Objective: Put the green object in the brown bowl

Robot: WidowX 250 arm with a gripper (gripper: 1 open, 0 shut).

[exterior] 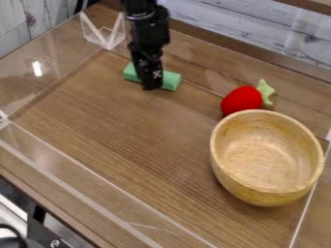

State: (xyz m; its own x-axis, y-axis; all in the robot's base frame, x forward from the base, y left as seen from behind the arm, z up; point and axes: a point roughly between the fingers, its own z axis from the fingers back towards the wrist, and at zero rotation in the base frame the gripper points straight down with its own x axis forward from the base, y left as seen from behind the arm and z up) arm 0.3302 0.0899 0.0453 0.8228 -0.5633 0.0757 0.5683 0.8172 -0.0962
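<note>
Brown wooden tabletop (114, 131), as my camera shows it. Item, left: pincer (149, 85), fingers low; whether parted or clenched, I cannot tell. Item, under and around its tips: green block (165, 81), on the table. Item, right: brown bowl (266, 160), well apart, unfilled. Delivery remains undone; I judge grasp, carry and release outstanding.

Soft, fairly even light covers the brown surface (123, 145), with pale glare across its left side. Shadows are faint. The picture is small and grainy; fine detail on the dark end effector (149, 77) blurs together.
</note>
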